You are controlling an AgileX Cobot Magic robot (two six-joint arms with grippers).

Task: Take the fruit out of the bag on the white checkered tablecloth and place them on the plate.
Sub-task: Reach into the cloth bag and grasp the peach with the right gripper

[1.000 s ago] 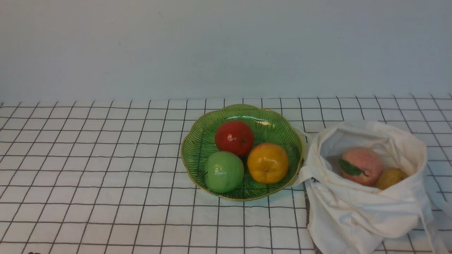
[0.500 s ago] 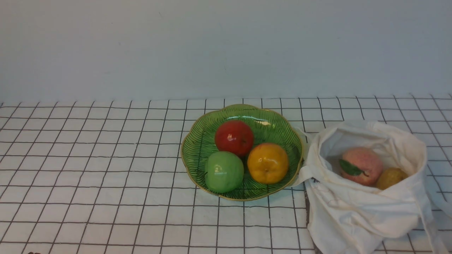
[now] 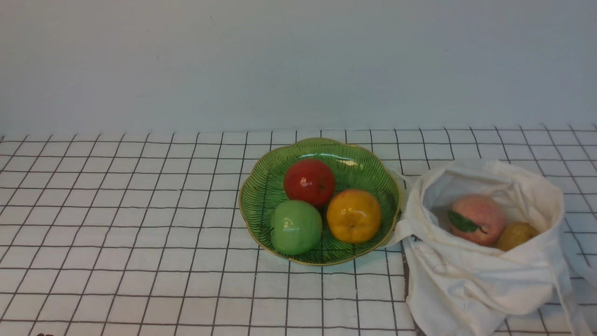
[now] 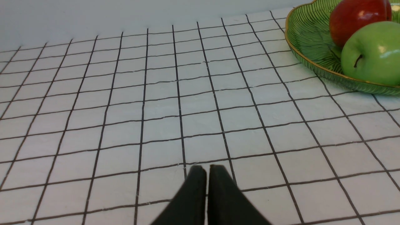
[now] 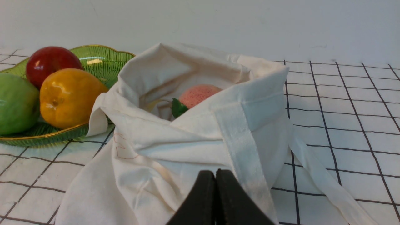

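An off-white cloth bag (image 3: 471, 280) (image 5: 175, 147) stands open on the white checkered tablecloth (image 3: 116, 224) at the right. Inside it lie the fruit: a pink peach (image 3: 482, 217) (image 5: 198, 93) with a green leaf and, beside it, a brown kiwi (image 3: 517, 234). The green plate (image 3: 261, 196) (image 5: 106, 61) (image 4: 309, 40) sits just left of the bag. My right gripper (image 5: 215, 172) is shut and empty, close in front of the bag's near wall. Over bare cloth, left of the plate, my left gripper (image 4: 207, 168) is shut and empty. Neither arm shows in the front view.
On the plate lie a red apple (image 3: 309, 182), a green apple (image 3: 295, 227) and an orange (image 3: 353, 215). A fabric handle (image 5: 322, 184) of the bag trails on the cloth at its right. A plain wall (image 3: 298, 65) stands behind the table.
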